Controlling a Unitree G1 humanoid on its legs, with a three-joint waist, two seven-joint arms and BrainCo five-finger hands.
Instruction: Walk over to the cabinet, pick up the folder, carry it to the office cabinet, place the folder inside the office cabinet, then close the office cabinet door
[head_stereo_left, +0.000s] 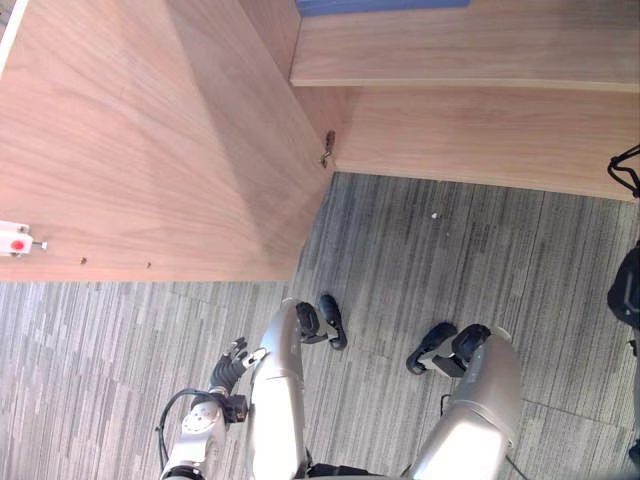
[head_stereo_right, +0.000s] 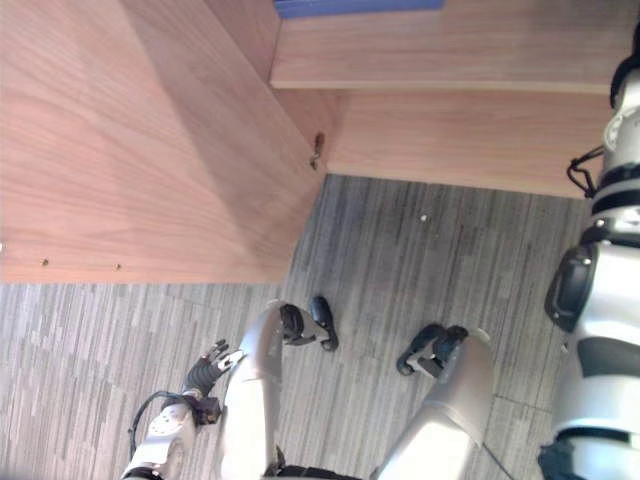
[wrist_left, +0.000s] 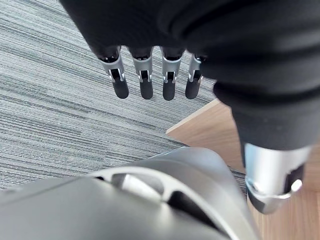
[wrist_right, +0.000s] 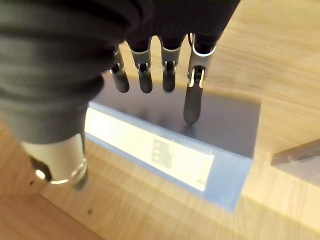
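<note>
The blue folder (wrist_right: 225, 130) lies flat on a wooden shelf (wrist_right: 150, 210) inside the office cabinet, its white label strip facing out. Its front edge also peeks in at the top of the head view as the folder (head_stereo_left: 380, 6). My right hand (wrist_right: 145, 70) hovers over it with relaxed fingers, and one straight fingertip (wrist_right: 191, 112) touches the folder's top. The cabinet door (head_stereo_left: 150, 150) stands swung open on my left, hinged at the corner (head_stereo_left: 328, 148). My left hand (head_stereo_left: 232, 362) hangs low beside my left leg, open and holding nothing.
The cabinet's lower shelf (head_stereo_left: 470, 50) and front panel (head_stereo_left: 480, 135) run across the top. Grey carpet (head_stereo_left: 430, 260) covers the floor in front. A small white and red latch (head_stereo_left: 15, 242) sits at the door's outer edge.
</note>
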